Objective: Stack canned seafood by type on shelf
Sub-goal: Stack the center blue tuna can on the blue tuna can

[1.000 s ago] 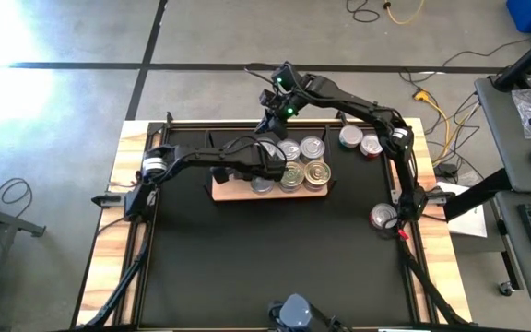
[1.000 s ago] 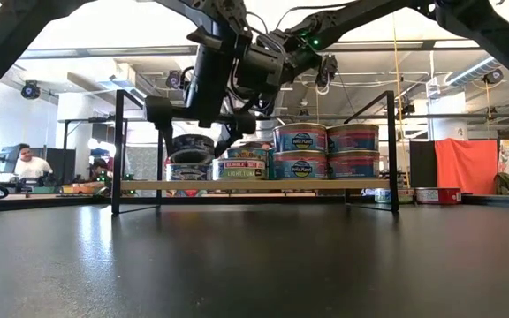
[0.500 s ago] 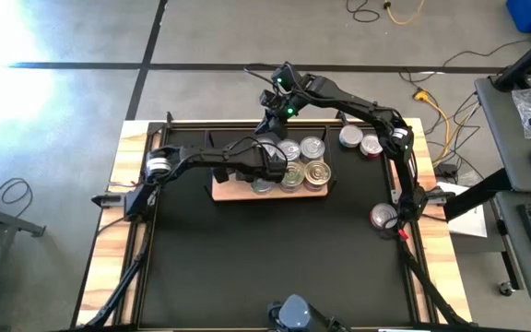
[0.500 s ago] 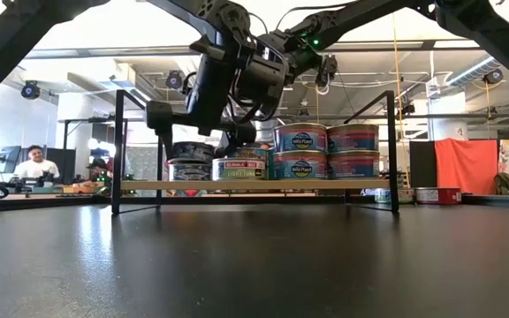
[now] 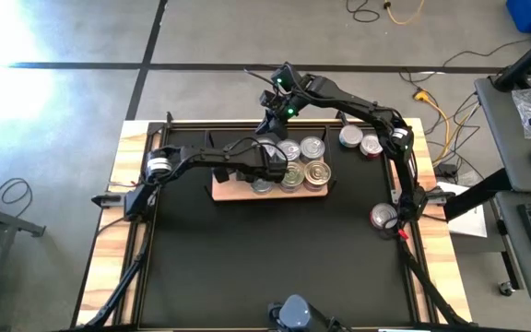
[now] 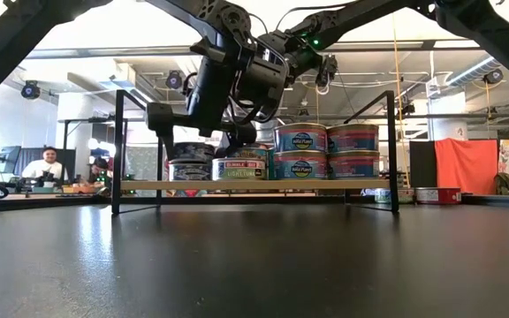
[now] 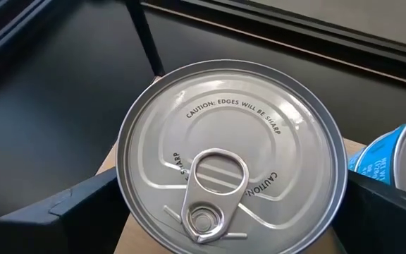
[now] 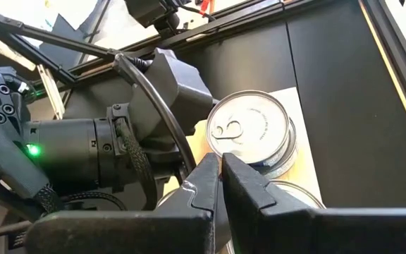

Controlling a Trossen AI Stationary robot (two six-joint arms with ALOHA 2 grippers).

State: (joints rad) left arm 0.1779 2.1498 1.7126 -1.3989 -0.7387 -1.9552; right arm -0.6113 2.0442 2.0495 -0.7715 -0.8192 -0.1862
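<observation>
The shelf (image 5: 224,192) is a light-wood board with black frame ends (image 6: 116,150), standing on the black mat. Canned seafood stands on it in stacks of two (image 6: 300,152) (image 5: 318,171). My left gripper (image 5: 264,177) (image 6: 197,146) is at the shelf's left part, shut on a silver-topped can (image 7: 224,176) (image 6: 193,152) that sits on another can (image 6: 191,170). My right gripper (image 8: 217,166) (image 5: 271,118) hovers shut above the shelf's far side, touching nothing. My left gripper holds the silver-topped can by its round side wall (image 7: 122,194), one finger on each opposite side. The fingers (image 7: 69,212) come slanting down from the table's left. The can stands upright, pull-tab up, its bottom on the can below.
Two loose cans (image 5: 350,136) (image 5: 371,145) lie at the far right of the table, a third (image 5: 383,217) by the right arm's base. The black mat (image 5: 275,258) spreads toward the near edge. People (image 6: 47,163) sit in the room behind.
My left gripper has sunk a little with the silver-topped can. The can hung just above the lower can and now sits level on it. The right arm has kept still.
</observation>
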